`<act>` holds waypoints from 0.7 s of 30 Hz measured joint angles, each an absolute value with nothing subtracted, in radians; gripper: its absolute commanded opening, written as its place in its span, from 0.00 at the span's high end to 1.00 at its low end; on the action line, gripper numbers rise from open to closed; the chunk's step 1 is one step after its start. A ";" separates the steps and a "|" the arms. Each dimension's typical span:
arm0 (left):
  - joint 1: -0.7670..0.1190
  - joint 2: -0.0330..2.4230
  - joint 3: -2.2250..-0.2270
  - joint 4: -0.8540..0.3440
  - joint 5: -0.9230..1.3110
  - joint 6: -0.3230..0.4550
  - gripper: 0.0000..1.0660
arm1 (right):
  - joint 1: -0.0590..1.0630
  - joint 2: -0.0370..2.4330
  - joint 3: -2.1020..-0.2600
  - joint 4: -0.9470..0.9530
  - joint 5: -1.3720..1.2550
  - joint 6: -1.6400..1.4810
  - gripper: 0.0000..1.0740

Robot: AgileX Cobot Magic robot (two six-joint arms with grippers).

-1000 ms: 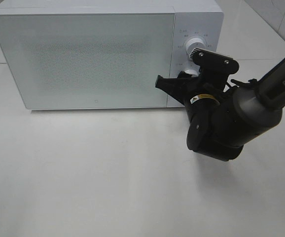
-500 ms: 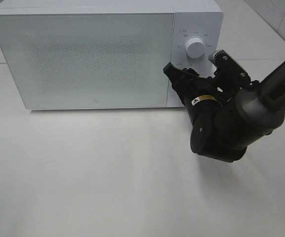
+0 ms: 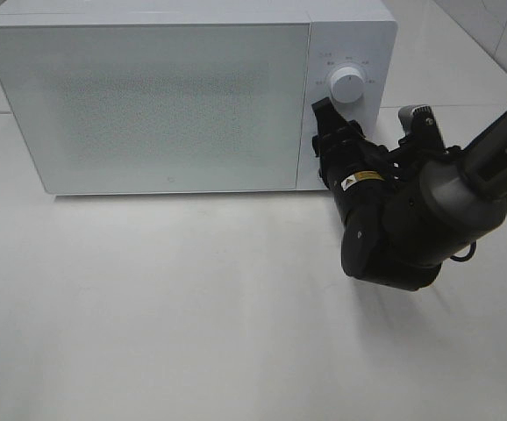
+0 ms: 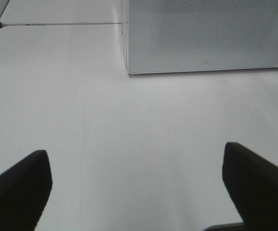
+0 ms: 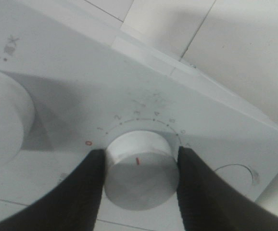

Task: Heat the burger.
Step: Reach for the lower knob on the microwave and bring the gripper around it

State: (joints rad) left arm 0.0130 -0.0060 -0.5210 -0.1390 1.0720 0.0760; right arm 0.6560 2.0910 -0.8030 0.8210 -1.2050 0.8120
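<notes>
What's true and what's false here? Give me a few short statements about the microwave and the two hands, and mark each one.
The microwave has its door shut. True.
The right hand has its fingers against both sides of the lower knob. True.
The left hand holds the burger. False: it is open above the table, and no burger shows.
Both knobs are gripped. False: the upper knob is untouched.

The exterior high camera looks steeply down from the front on the microwave and table. The left wrist camera faces the microwave's door low across the table, from well back. The right wrist camera sits very close to its lower dial; all three share the microwave's front
</notes>
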 measured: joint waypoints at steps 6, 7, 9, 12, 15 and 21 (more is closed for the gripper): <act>0.013 -0.006 -0.521 -0.139 1.072 0.076 0.17 | 0.652 2.091 -0.803 0.815 -1.205 0.904 1.00; 0.013 -0.006 -0.521 -0.139 1.072 0.076 0.17 | 0.652 2.091 -0.803 0.815 -1.205 0.928 1.00; 0.013 -0.006 -0.521 -0.139 1.072 0.076 0.17 | 0.652 2.091 -0.803 0.814 -1.205 0.954 1.00; 0.013 -0.006 -0.521 -0.139 1.072 0.076 0.17 | 0.652 2.091 -0.803 0.814 -1.205 1.003 1.00; 0.013 -0.006 -0.521 -0.139 1.072 0.076 0.17 | 0.652 2.091 -0.803 0.814 -1.205 1.070 1.00; 0.013 -0.006 -0.521 -0.139 1.072 0.076 0.17 | 0.652 2.091 -0.802 0.809 -1.205 1.186 1.00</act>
State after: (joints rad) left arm 0.0130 -0.0060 -0.5210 -0.1390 1.0720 0.0760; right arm 0.6520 2.0910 -0.8020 0.8090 -1.2050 1.1860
